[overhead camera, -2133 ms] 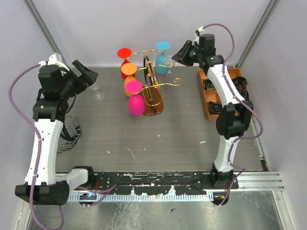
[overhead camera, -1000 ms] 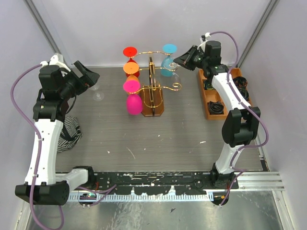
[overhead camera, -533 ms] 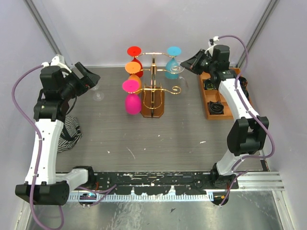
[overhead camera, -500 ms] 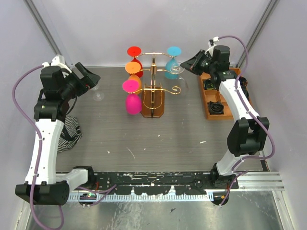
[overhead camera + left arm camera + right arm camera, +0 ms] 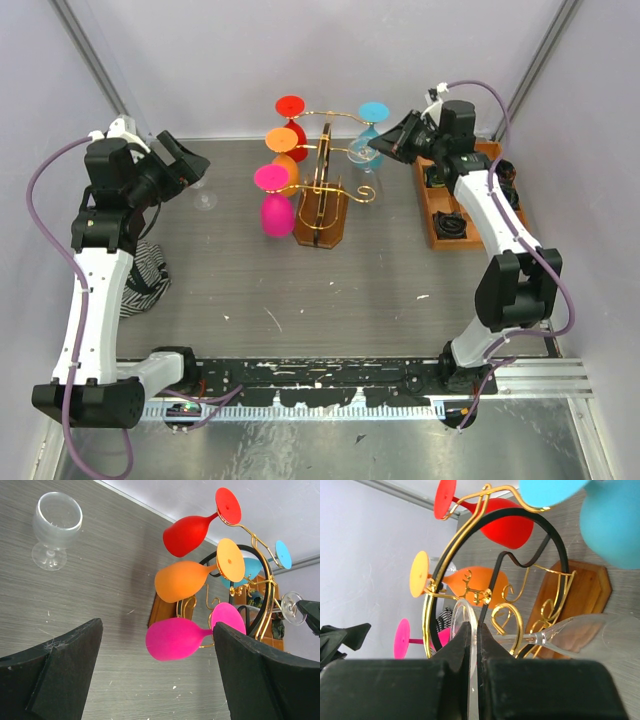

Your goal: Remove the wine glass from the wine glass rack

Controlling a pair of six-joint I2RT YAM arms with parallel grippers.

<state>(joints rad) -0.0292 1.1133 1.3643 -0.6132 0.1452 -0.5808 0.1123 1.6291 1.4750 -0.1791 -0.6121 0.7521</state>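
Clamping the foot of the clear wine glass [image 5: 590, 632], the right gripper [image 5: 473, 630] is closed tight on the edge of the thin disc. The glass hangs upside down at the right side of the rack [image 5: 320, 218], just beside the blue glass [image 5: 612, 525]. Whether its stem is free of the gold wire cannot be told. The left gripper [image 5: 180, 160] is spread wide, holding nothing, well left of the rack. A red glass [image 5: 187, 534], an orange glass [image 5: 180, 580] and a pink glass [image 5: 172, 639] hang on the rack's left side.

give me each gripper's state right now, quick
left gripper: open, jaws wide apart, holding nothing
right gripper: closed, jaws pinching the foot of the clear wine glass
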